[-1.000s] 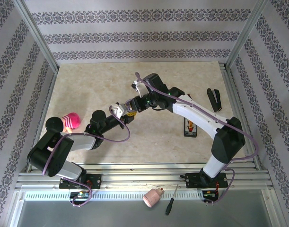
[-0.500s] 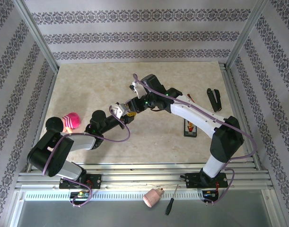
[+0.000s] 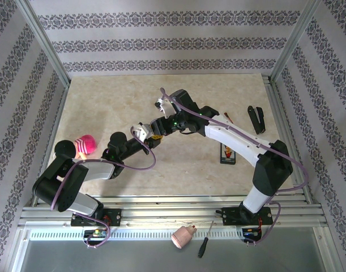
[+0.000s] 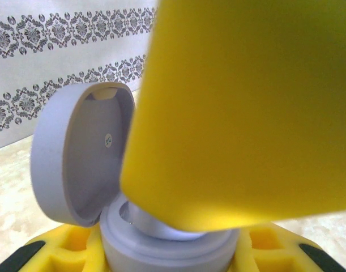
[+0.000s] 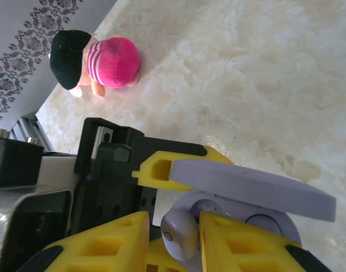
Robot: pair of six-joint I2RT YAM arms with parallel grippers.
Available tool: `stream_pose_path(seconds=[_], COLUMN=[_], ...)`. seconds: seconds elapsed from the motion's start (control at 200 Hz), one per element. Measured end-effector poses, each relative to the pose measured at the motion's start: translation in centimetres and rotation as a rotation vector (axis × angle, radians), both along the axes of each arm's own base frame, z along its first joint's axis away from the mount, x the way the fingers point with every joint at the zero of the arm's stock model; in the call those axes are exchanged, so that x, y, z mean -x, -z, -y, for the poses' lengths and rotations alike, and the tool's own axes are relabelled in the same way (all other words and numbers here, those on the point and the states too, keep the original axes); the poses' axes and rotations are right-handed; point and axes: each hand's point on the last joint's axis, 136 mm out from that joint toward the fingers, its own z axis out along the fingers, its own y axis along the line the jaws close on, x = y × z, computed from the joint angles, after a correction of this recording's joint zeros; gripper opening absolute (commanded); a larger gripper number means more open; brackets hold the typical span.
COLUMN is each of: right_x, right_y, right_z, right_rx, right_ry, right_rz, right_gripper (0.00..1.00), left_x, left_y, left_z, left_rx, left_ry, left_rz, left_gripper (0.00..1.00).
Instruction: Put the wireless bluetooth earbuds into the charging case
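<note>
two arms meeting over marbled table (image 3: pixel 105 102), pink plush toy (image 5: pixel 102 61) at left, left gripper (image 3: pixel 143 132) clamped on open lilac charging case (image 4: pixel 76 164), right gripper (image 5: pixel 175 221) narrowly parted around lilac earbud (image 5: pixel 178 235) at case's well, plain from right wrist, too small overhead, grip unclear

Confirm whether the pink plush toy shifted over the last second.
No. The pink plush toy sits at the same spot relative to the table's left edge.
</note>
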Motion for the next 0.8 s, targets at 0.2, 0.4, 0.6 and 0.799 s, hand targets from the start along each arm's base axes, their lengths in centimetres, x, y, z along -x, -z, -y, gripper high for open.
stream_pose_path(seconds=[0.2, 0.4, 0.6, 0.799], right_x=[0.4, 0.2, -0.2, -0.8], right_y=[-0.8, -1.3, -1.3, -1.9], right_z=[0.5, 1.3, 1.5, 3.7], right_rx=[-0.019, -0.031, -0.041, -0.068], right_ry=[0.004, 0.021, 0.036, 0.110], right_rz=[0.008, 0.020, 0.023, 0.034], right_gripper=[0.33, 0.34, 0.34, 0.48], left_x=[0.0, 0.0, 0.0, 0.2], left_y=[-0.1, -0.1, -0.3, -0.6], left_z=[0.0, 0.0, 0.1, 0.1], left_rx=[0.002, 0.003, 0.006, -0.001], left_ry=[0.000, 0.001, 0.005, 0.014], left_rz=[0.003, 0.005, 0.013, 0.042], left_gripper=[0.30, 0.30, 0.29, 0.28])
